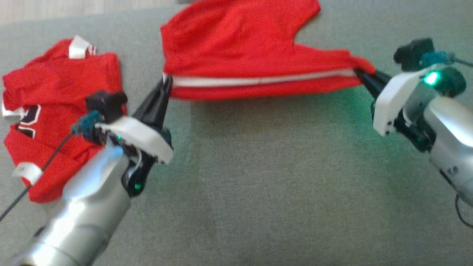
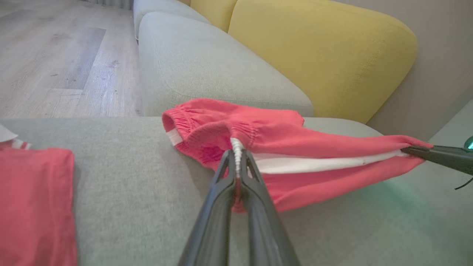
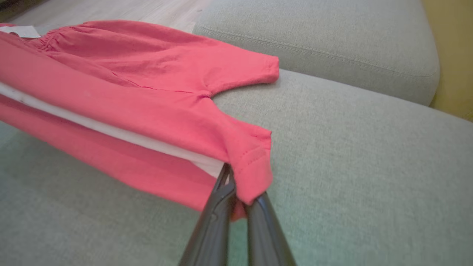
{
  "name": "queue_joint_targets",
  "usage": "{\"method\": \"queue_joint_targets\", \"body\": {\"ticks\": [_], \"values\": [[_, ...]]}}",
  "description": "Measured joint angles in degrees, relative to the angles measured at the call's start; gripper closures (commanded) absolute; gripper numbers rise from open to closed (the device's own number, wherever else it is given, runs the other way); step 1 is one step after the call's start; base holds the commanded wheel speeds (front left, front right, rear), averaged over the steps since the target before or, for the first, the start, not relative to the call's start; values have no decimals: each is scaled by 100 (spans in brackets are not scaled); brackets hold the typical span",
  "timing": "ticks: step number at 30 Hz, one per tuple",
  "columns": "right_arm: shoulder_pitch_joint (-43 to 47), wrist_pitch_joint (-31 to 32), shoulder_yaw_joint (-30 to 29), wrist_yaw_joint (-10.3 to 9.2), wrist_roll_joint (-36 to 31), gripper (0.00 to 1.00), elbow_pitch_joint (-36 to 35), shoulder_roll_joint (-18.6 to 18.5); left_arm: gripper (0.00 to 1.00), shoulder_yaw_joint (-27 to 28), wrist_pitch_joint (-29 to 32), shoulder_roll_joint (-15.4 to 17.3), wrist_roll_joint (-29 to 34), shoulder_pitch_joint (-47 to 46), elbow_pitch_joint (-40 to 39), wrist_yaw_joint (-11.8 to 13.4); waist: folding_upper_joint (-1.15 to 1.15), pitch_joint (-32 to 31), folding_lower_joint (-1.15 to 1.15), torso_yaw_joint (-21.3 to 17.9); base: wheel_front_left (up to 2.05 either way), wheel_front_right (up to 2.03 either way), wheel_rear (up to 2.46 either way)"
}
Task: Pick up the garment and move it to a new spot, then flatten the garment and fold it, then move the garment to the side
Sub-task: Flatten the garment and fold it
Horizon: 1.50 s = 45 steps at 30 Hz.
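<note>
The grey sofa seat (image 1: 258,192) carries everything. Across its far half the red garment (image 1: 240,40) (shorts with a white stripe, it seems) is stretched along one edge, likely to flatten it for folding. A crumpled red jersey (image 1: 55,111) crowds the left side. The left end effector (image 1: 167,83) is clenched on the waistband end, and the right end effector (image 1: 360,72) on the leg hem.
</note>
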Motion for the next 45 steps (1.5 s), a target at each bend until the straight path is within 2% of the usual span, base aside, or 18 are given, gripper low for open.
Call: {"method": "queue_joint_targets", "body": {"ticks": [6, 12, 21, 29, 36, 45], "values": [[389, 199, 465, 0, 538, 100, -466, -382, 100, -278, 46, 143, -83, 559, -222, 0, 0, -408, 1, -48, 0, 0, 0], [767, 204, 722, 0, 912, 100, -780, -602, 100, -372, 44, 203, -207, 1148, -421, 8, 0, -835, 1, -105, 0, 0, 0], [1617, 309, 917, 0, 1203, 100, -1423, -1060, 100, -550, 98, 401, -372, 2123, -1314, 332, 0, -1403, 1, -139, 0, 0, 0], [1793, 234, 699, 0, 1198, 100, -1662, -1287, 100, -565, 242, 597, -374, 2334, -1958, 649, 0, -1342, 2, -75, 0, 0, 0], [1756, 189, 330, 0, 1012, 100, -1768, -1305, 100, -501, 290, 661, -374, 2240, -2265, 818, 0, -1132, 2, 0, 0, 0, 0], [1039, 148, -152, 0, 504, 100, -1737, -1285, 100, -294, 347, 642, -372, 1558, -2345, 942, 0, -719, 3, 113, 0, 0, 0]]}}
